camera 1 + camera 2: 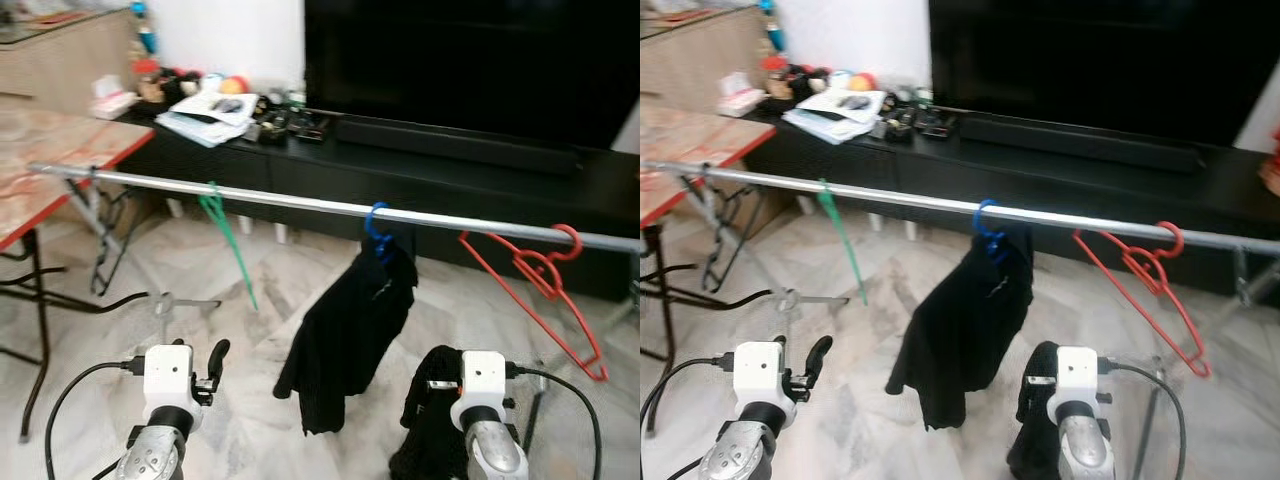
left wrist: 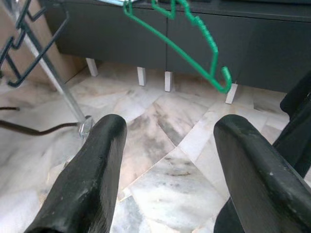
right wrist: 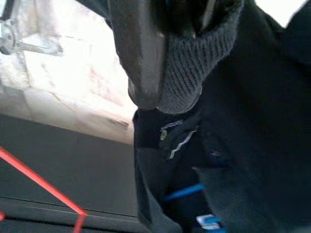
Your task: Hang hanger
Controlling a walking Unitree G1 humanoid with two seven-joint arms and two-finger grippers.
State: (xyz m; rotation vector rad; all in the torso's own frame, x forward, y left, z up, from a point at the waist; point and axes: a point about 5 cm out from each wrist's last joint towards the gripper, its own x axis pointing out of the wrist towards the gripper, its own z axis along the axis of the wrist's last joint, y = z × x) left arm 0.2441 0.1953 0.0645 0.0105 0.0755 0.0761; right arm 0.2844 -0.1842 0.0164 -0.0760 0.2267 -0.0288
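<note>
Left eye view: metal rail (image 1: 300, 203) crosses mid-frame — the blue hanger (image 1: 377, 232) already hooks it at centre, black garment (image 1: 350, 330) drooping. Right gripper (image 3: 160, 63), lower right below it, pinches dark knit fabric; left gripper (image 2: 170, 160) gapes empty.

A rail (image 1: 300, 203) is stretched across ahead of both grippers, with four hangers hung on it. Two hangers are set beyond the left gripper (image 1: 212, 362), a garment (image 1: 350, 330) is hung between the two grippers, and another hanger (image 1: 545, 285) is placed beyond the right gripper (image 1: 440, 385). A cabinet (image 1: 450, 190) is placed behind the rail.
</note>
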